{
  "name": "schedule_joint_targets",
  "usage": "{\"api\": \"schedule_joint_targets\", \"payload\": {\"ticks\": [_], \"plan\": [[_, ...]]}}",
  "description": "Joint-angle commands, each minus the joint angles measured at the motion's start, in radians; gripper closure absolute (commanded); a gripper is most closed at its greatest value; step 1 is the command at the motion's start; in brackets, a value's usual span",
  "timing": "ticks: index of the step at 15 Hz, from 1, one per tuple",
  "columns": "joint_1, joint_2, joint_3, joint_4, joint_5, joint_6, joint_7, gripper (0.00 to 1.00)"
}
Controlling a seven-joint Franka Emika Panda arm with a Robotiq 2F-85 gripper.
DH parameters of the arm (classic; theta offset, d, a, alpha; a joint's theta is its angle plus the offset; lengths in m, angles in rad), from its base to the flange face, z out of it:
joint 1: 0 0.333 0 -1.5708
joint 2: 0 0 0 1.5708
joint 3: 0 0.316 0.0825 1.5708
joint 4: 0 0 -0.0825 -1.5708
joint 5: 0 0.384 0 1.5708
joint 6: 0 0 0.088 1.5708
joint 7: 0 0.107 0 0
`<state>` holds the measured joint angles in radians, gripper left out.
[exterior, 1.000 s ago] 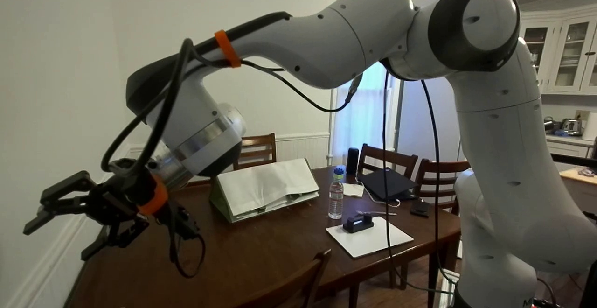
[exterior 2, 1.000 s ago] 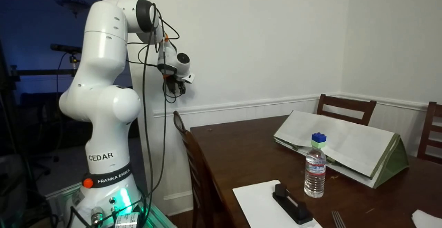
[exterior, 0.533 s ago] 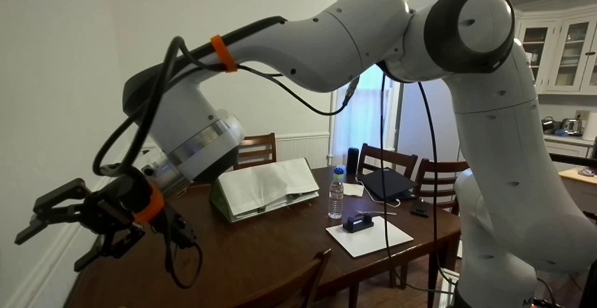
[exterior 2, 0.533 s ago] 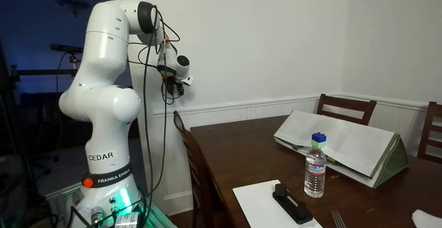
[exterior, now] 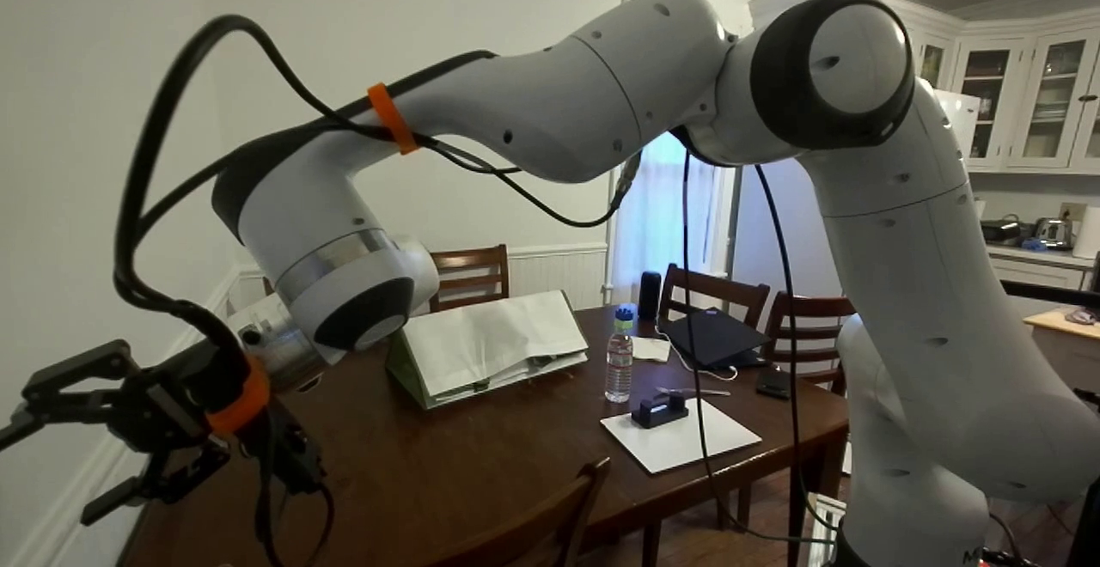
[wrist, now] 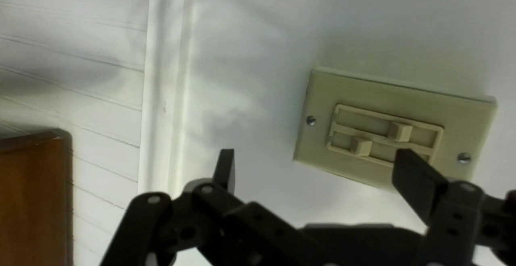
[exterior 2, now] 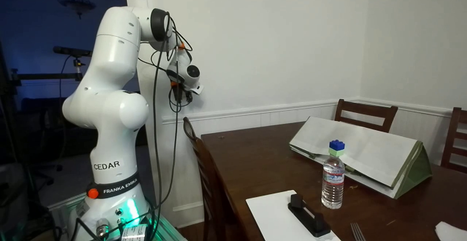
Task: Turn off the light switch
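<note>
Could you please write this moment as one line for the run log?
task: turn off light switch; fingers: open, holding nothing; wrist view: one finger overlaps switch plate; two sliders: offset; contact, on/off state: unclear

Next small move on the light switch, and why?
Probably shift the end effector slightly rightward in the wrist view: it stands open, but its midpoint lies left of both sliders on the light switch, so centring first may make the push cleaner.
</note>
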<state>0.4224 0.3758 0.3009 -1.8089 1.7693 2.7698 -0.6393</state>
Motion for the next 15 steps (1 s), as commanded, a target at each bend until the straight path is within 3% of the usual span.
{"api": "schedule_joint_targets", "payload": {"ticks": [1, 15], "plan": [[-0.001, 0.047, 0.006, 0.063, 0.105, -0.027, -0.083, 0.00], [0.018, 0.121, 0.000, 0.137, 0.339, -0.069, -0.249, 0.00]]}}
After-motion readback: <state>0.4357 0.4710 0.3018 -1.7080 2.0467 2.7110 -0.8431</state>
